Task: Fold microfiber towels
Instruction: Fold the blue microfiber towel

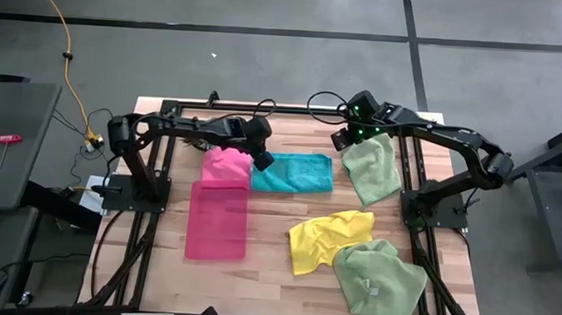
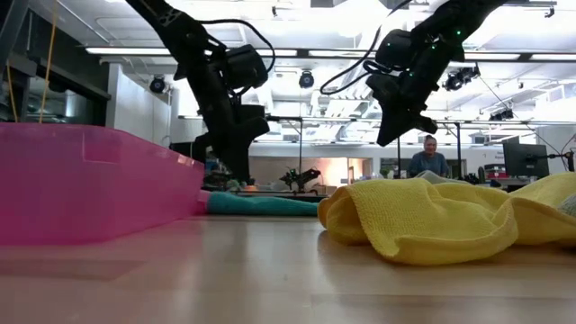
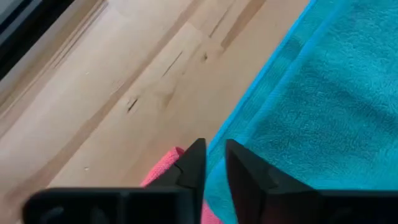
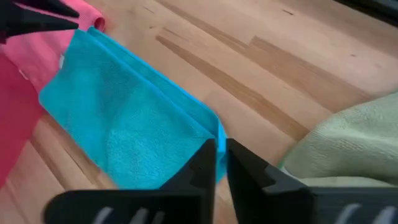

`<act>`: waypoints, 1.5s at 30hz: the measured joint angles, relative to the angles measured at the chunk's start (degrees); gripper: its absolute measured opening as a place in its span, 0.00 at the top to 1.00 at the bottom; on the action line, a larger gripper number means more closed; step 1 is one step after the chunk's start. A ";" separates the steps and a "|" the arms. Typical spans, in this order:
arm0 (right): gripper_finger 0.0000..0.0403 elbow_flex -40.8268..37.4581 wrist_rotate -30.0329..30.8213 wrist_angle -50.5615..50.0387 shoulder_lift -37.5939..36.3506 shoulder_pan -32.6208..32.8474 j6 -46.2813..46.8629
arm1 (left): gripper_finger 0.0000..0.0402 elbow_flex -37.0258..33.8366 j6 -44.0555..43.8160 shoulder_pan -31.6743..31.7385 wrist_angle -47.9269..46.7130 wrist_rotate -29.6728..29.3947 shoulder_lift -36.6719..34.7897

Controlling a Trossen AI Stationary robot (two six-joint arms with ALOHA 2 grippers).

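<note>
Five soft microfiber cloths lie on the pale wooden table [image 1: 267, 271]. The hot pink microfiber towel [image 1: 225, 166] sits bunched at the far end of the rigid translucent pink rectangular tray [image 1: 216, 223]; whether it rests inside the tray or just against its rim cannot be told from above. The rest of the tray shows only its own flat pink bottom. Touching the pink towel's side is the teal microfiber towel [image 1: 295, 172], folded into a flat rectangle. A pale green microfiber towel [image 1: 373, 166] lies crumpled just beyond the teal one, on the right arm's side. Nearer the front edge, the yellow microfiber towel [image 1: 325, 237] is rumpled, and its corner overlaps a second pale green towel [image 1: 378, 279].

The left gripper [image 1: 262, 160] hangs low over the seam where pink and teal meet, its fingers [image 3: 194, 165] drawn nearly together with a thin gap, pinching nothing. The right gripper [image 1: 342, 141] is raised above the teal towel's far corner, its fingers [image 4: 204, 163] likewise nearly pressed together and empty.
</note>
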 joint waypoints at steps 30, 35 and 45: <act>0.94 0.00 2.90 5.36 18.73 8.54 -11.12 | 0.67 -11.62 -5.60 -7.36 31.41 9.28 -4.79; 0.99 0.00 2.78 5.90 22.01 8.54 -11.38 | 0.69 -12.95 -5.62 -9.01 30.70 6.39 -3.71; 1.00 0.04 8.81 3.96 21.62 7.92 -10.60 | 0.70 -13.03 -5.62 -9.67 30.37 4.19 1.28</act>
